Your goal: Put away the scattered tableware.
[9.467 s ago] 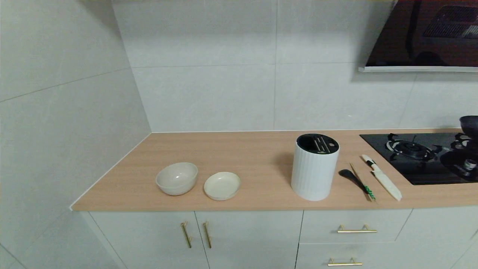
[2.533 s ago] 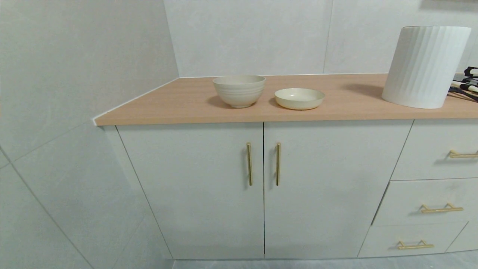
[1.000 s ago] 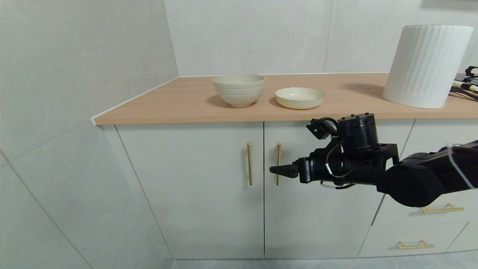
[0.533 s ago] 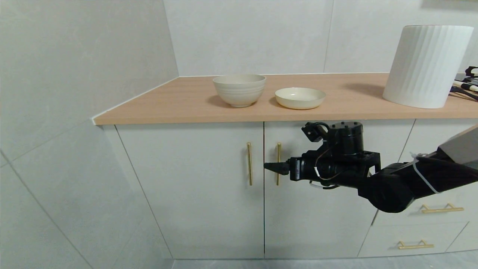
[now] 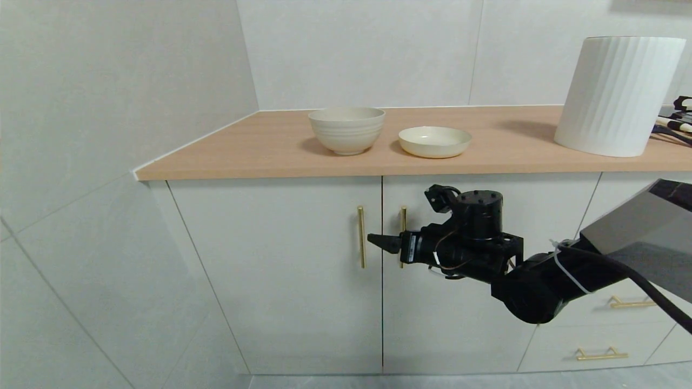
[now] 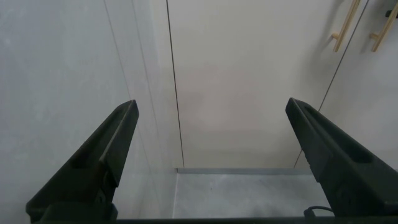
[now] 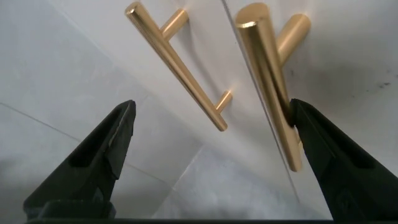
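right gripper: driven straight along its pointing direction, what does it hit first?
Most likely a gold cabinet handle. The right gripper, open, points at the double doors. The nearer handle lies close by one finger and the farther handle nearer mid-gap. Depth is unclear, so which one touches first is uncertain.

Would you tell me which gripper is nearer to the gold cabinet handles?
Right. The right gripper is open, right at the handles. The left gripper, also open, is farther off, facing the cabinet near its base.

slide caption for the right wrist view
Open right claw facing the two brass cabinet handles up close.
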You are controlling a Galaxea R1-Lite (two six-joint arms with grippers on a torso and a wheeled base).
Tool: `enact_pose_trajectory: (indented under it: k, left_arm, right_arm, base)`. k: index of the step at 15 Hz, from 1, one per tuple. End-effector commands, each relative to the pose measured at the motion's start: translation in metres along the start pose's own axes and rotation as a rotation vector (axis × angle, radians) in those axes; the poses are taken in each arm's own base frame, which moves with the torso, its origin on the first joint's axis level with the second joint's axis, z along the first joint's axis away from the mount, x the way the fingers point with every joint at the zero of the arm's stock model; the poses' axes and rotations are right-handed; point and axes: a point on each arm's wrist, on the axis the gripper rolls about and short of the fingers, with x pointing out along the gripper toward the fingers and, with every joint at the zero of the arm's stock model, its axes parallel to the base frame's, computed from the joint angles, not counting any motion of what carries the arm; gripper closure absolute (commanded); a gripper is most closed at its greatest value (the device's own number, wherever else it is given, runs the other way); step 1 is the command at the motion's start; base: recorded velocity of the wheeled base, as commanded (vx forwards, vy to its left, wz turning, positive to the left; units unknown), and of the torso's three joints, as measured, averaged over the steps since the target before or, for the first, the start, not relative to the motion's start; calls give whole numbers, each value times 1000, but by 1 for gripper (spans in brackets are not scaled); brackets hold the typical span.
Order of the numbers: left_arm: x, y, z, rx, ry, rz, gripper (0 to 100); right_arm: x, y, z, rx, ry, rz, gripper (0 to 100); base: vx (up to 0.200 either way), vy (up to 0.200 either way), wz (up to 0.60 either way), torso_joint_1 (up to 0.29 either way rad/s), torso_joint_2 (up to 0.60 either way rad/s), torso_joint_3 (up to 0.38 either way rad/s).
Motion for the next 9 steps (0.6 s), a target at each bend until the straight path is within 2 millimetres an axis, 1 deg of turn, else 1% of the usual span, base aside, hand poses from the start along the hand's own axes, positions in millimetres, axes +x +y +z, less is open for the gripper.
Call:
enact_pose_trajectory:
  k: [1,7,9]
  left_arm:
    - [0,0,0,0,0,0,0]
    - [0,0,0,0,0,0,0]
    - [0,0,0,0,0,0,0]
  right_arm:
    - [1,2,-2,5,0,10,0]
    - [-5,7,4,37,-10,35,0]
    - [-12,11,7,40,0,56,0]
  base:
    - [0,0,0,0,0,0]
    - [0,0,0,0,0,0]
    - [0,0,0,0,0,0]
